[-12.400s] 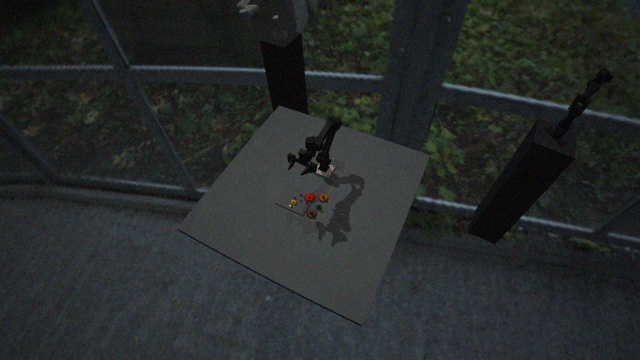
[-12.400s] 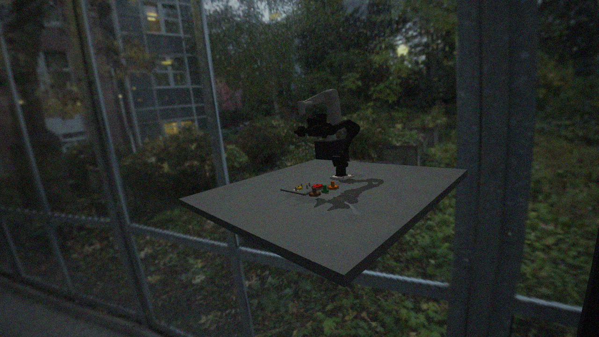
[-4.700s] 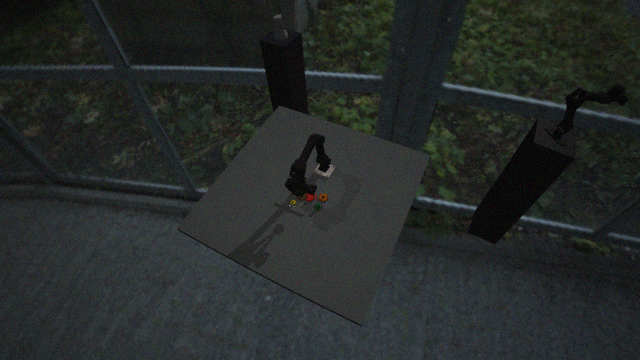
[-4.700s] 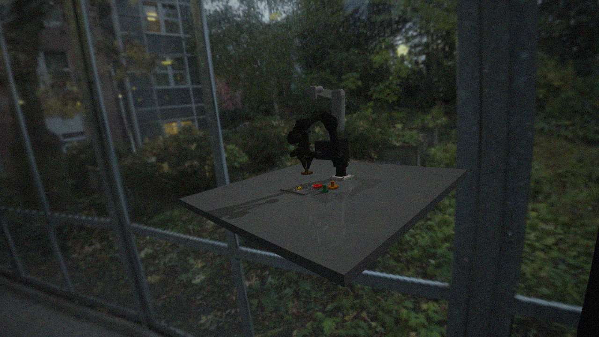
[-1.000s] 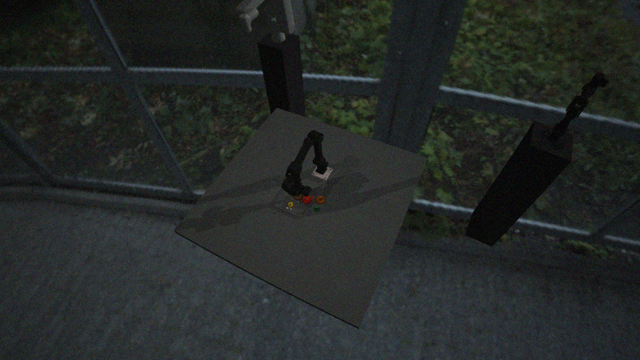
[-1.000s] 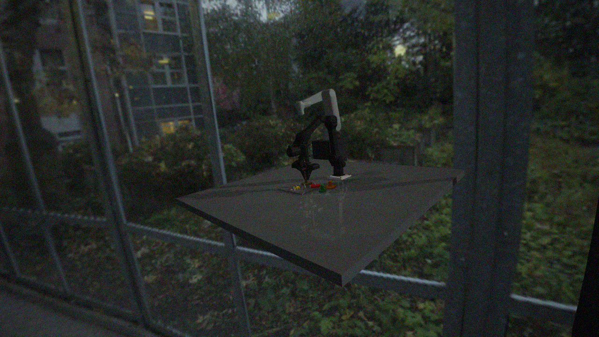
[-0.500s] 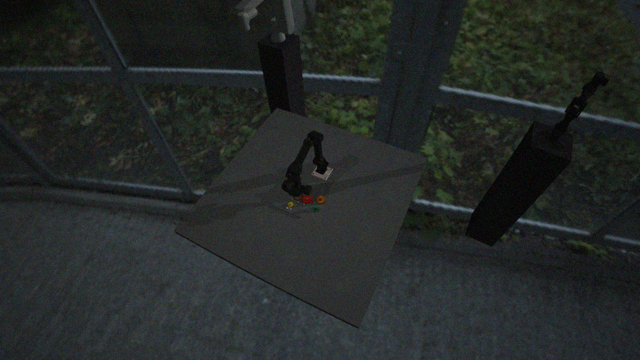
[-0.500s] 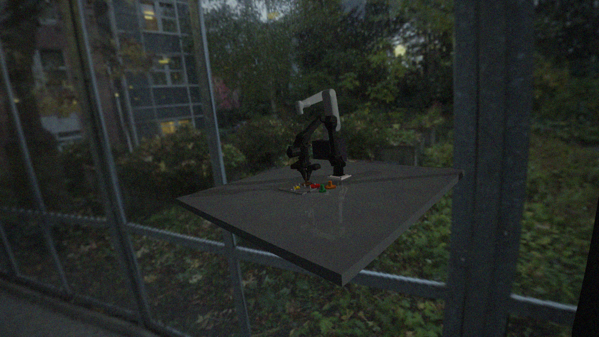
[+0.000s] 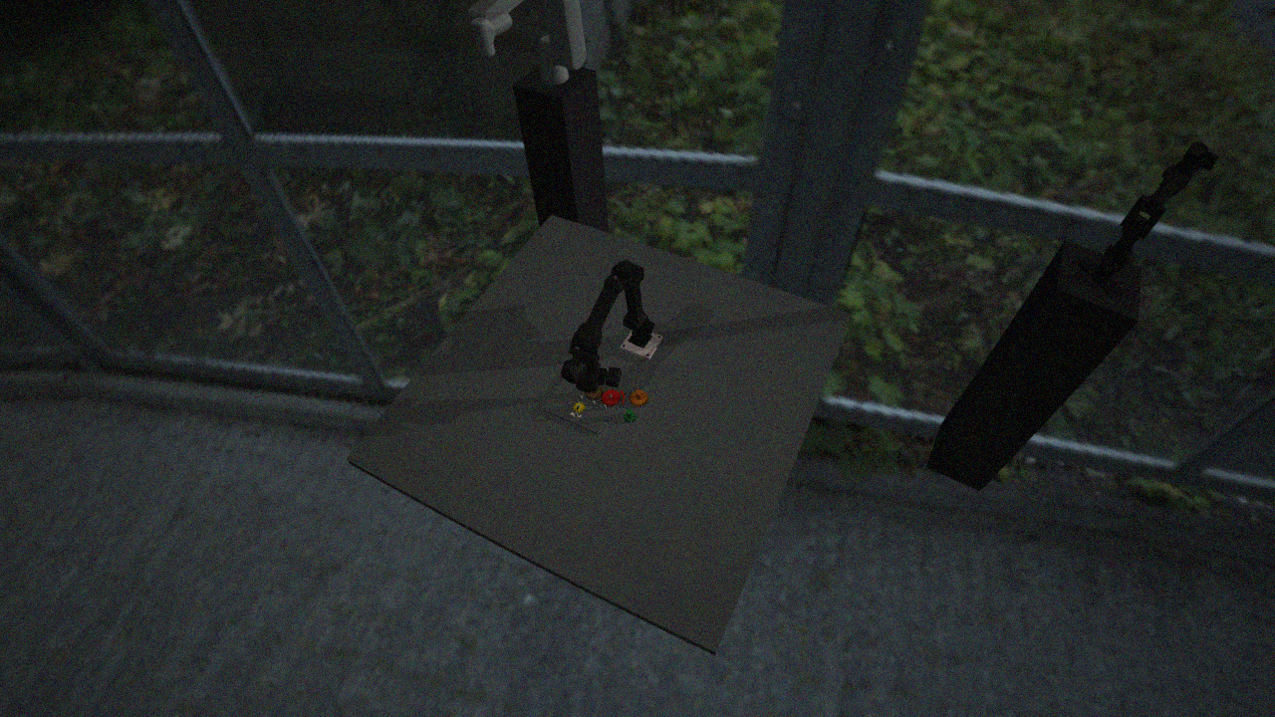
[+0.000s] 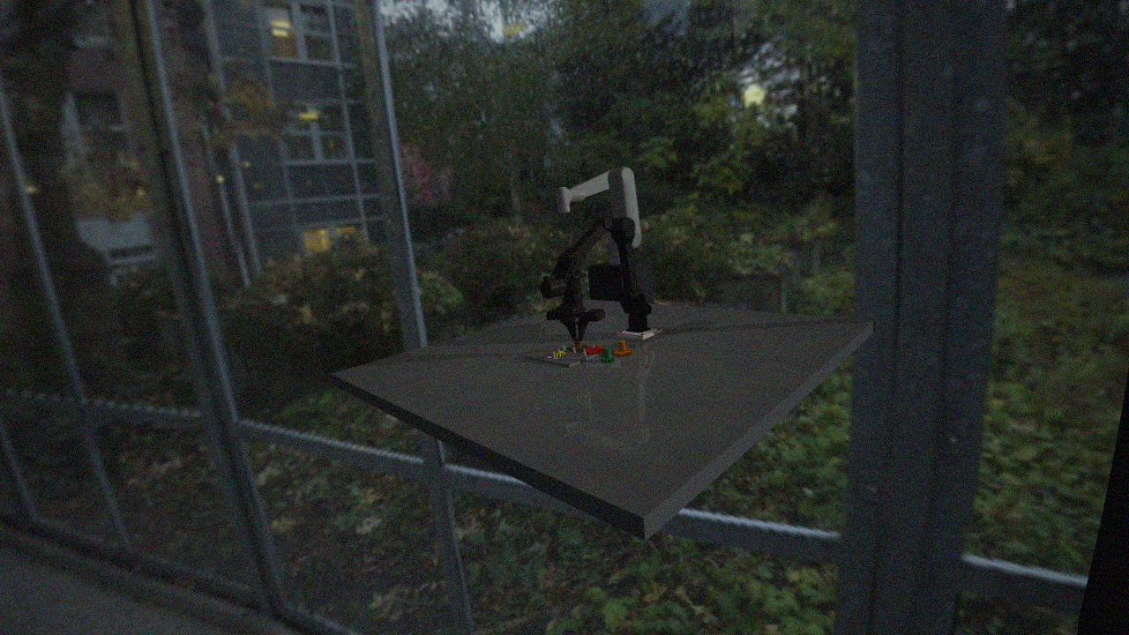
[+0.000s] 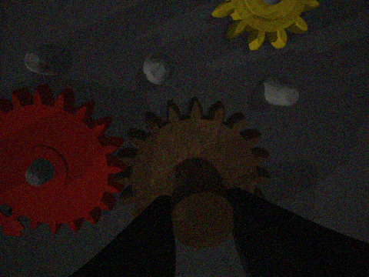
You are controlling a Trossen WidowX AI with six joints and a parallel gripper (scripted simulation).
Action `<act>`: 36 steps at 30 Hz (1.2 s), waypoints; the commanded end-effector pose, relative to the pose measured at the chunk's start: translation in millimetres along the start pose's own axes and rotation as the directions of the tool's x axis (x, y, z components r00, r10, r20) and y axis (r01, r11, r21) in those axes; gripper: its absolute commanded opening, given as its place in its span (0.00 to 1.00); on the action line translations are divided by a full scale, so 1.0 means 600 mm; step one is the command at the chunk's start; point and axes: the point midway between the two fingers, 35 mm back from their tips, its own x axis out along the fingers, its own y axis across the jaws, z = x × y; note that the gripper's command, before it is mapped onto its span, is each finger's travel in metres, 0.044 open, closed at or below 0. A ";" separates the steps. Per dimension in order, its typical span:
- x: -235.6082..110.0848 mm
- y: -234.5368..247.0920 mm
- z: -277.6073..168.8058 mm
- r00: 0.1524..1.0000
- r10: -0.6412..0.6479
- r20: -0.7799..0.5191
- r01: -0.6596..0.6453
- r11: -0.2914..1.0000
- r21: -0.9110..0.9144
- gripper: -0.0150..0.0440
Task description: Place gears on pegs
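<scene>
My gripper is shut on the knob of a brown gear, low at the grey board. Its teeth meet or overlap those of the red gear on its left in the wrist view. Whether it sits fully flat is unclear; its peg is hidden. The yellow gear is at the wrist view's top. Three bare pegs show there: left, middle and right. An orange gear and a small green gear stand loose beside the board.
The arm's white base plate is on the table behind the board. Dark pedestals with other arms stand beyond the table edges, one at the back and one at the right.
</scene>
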 end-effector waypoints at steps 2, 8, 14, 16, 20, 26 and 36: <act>-0.003 0.000 0.000 1.000 -0.001 0.000 0.001 0.998 0.057 0.49; -0.024 0.000 0.001 1.000 -0.001 0.001 0.001 0.994 0.107 0.49; -0.079 0.001 0.000 1.000 -0.001 0.001 0.001 0.991 0.130 0.49; -0.066 0.003 0.005 1.000 -0.001 0.004 0.001 0.994 0.113 0.54; -0.069 0.070 0.050 1.000 0.003 0.006 -0.002 0.999 -0.041 0.71; -0.070 0.212 0.104 1.000 0.011 0.006 -0.008 0.951 -0.310 0.98; -0.039 0.231 0.110 1.000 0.012 0.006 -0.009 0.941 -0.338 1.00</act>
